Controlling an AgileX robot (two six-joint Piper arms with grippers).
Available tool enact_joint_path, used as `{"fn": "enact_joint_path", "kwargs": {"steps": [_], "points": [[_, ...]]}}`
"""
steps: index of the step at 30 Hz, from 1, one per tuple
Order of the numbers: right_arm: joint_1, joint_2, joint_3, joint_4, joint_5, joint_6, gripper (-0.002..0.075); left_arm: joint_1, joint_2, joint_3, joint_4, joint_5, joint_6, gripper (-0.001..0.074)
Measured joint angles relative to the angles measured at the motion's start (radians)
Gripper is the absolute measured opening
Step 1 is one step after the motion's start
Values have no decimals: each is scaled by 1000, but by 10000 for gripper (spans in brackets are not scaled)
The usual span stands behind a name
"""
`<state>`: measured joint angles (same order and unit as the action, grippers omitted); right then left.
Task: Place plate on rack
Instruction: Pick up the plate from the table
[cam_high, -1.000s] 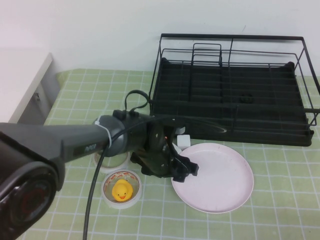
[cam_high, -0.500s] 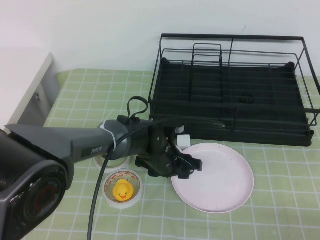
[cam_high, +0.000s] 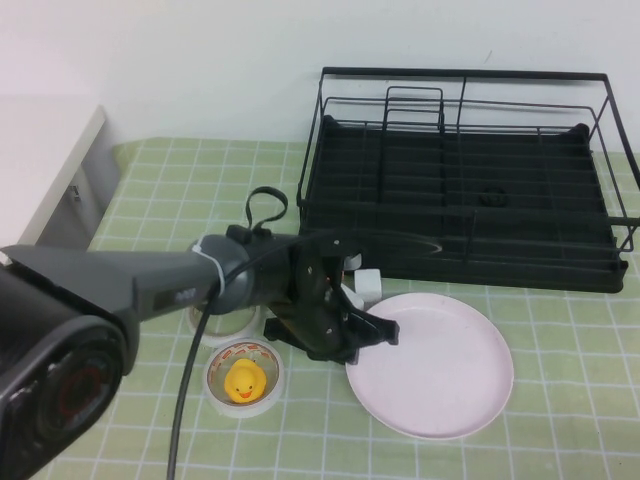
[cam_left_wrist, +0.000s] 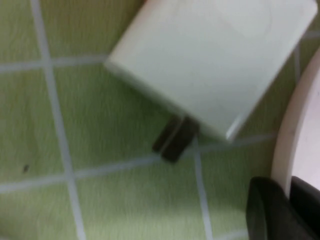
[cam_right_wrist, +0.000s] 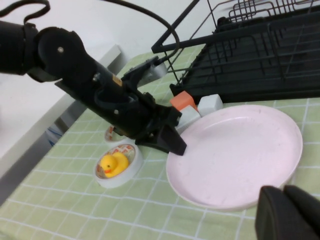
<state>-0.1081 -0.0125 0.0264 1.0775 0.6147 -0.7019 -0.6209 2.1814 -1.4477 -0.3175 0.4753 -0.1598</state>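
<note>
The pale pink plate (cam_high: 440, 365) lies flat on the green checked cloth in front of the black wire rack (cam_high: 460, 190). My left gripper (cam_high: 375, 333) is low at the plate's left rim. In the left wrist view the gripper (cam_left_wrist: 289, 200) has one finger on each side of the plate's rim (cam_left_wrist: 300, 130), shut on it. My right gripper (cam_right_wrist: 289, 212) is shut and empty, held high in front of the plate (cam_right_wrist: 235, 155). It does not show in the high view. The rack (cam_right_wrist: 260, 60) stands behind the plate.
A tape roll with a yellow duck in it (cam_high: 243, 378) lies left of the plate, with another tape roll (cam_high: 222, 322) behind it under the left arm. A white block (cam_high: 368, 283) and an orange block (cam_right_wrist: 182, 101) sit between plate and rack. A white cabinet stands at far left.
The left gripper has closed on the plate's left rim. The plate has slid slightly to the right and toward the front.
</note>
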Motion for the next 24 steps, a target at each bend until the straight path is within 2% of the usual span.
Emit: {"fn": "enact_joint_path", "kwargs": {"steps": [3,7,11,15,18,24], "points": [[0,0,0,35,2,0,10,20,-33,2,0,47,29,5],[0,0,0,172,4,0,10,65,-93,2,-51,91,102,0],[0,0,0,258,13,0,10,115,-144,2,-239,121,279,0],[0,0,0,264,28,-2,11,140,-179,2,-363,165,418,0],[0,0,-2,253,33,-26,11,146,-183,2,-357,212,457,0],[0,0,-19,174,36,-63,11,117,-183,2,-235,227,475,0]]}}
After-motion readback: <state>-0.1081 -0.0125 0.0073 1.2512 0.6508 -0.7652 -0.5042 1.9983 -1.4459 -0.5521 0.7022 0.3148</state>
